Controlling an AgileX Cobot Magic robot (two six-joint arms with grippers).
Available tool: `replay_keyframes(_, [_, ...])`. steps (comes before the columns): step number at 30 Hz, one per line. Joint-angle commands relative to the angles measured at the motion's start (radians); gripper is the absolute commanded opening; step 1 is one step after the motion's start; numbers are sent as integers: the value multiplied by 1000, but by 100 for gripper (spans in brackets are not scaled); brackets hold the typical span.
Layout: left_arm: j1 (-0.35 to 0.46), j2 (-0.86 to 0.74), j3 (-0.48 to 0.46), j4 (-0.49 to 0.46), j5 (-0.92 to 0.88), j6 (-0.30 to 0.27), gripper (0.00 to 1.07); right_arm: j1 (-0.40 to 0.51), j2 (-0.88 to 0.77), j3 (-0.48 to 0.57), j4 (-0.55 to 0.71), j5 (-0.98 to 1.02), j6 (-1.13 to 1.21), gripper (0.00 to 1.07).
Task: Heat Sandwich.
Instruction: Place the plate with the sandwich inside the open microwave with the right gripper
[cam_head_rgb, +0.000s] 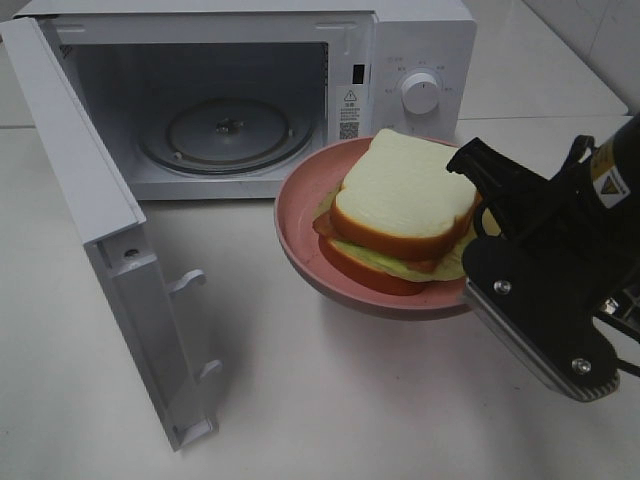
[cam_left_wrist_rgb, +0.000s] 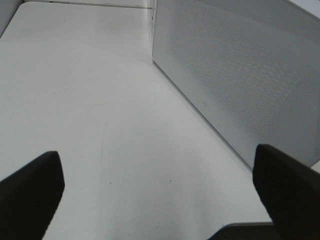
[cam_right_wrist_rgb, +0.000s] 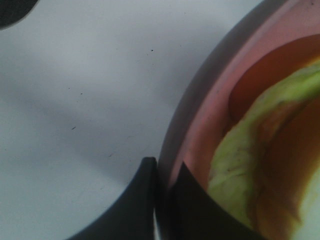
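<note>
Right end effector (cam_right_wrist_rgb: 166, 172) clamps the pink plate (cam_head_rgb: 300, 215) by its rim, left end effector (cam_left_wrist_rgb: 157, 185) hangs released; any tilt and the sandwich (cam_head_rgb: 405, 190) slides off before the microwave (cam_head_rgb: 420, 40).

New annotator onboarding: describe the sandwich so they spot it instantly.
Find the open white microwave. Before its control dial is a round pink plate; on it, the square white-bread sandwich, the only food, with tan crust, green lettuce, red filling.
</note>
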Motion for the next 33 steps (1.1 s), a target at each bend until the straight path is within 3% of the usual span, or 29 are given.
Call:
replay_keyframes(1, [5, -17, 2, -5, -13, 2, 97, -5, 21, -3, 8, -76, -13, 0])
replay_keyframes(15, [5, -17, 2, -5, -13, 2, 97, -5, 134, -11, 18, -175, -39, 0])
replay_keyframes(33, [5, -17, 2, -5, -13, 2, 97, -2, 304, -162, 48, -255, -77, 0])
